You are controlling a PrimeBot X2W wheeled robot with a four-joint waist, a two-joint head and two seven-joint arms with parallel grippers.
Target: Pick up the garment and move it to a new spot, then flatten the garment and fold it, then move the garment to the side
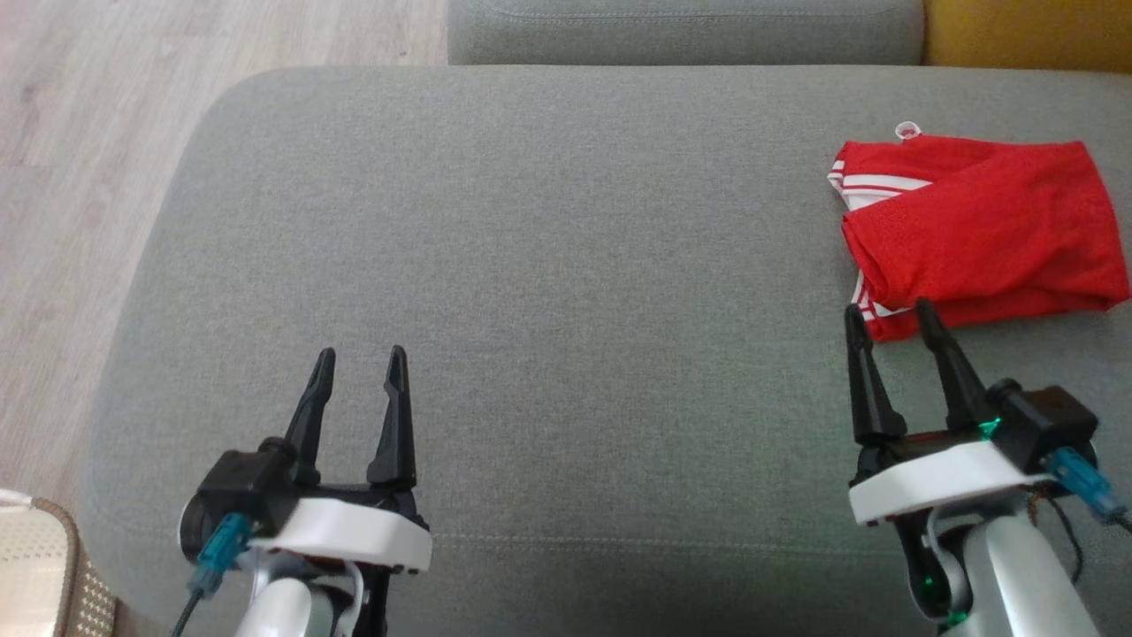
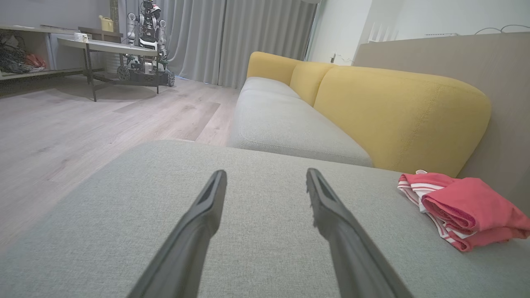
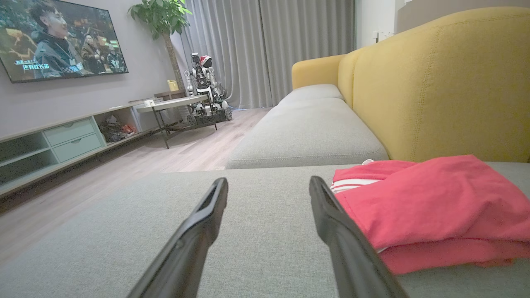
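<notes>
We are seeing the folded red garment (image 1: 973,221) (white stripes along one edge) lying at about two o'clock on the grey cushion (image 1: 566,248), near the yellow backrest (image 2: 393,111). Our right gripper (image 1: 888,308) is hanging just beside its seven o'clock corner, fingers spread and gripping nothing. Our left gripper (image 1: 363,351) is sitting at seven o'clock on the cushion, well apart, likewise spread and empty.

My head camera looks steeply down on the grey seat cushion (image 1: 566,265). Both wrist cameras sit low and close over that cushion, facing along it toward the curtains (image 2: 248,37). All three share the cushion and the red garment (image 1: 973,221) on it.
</notes>
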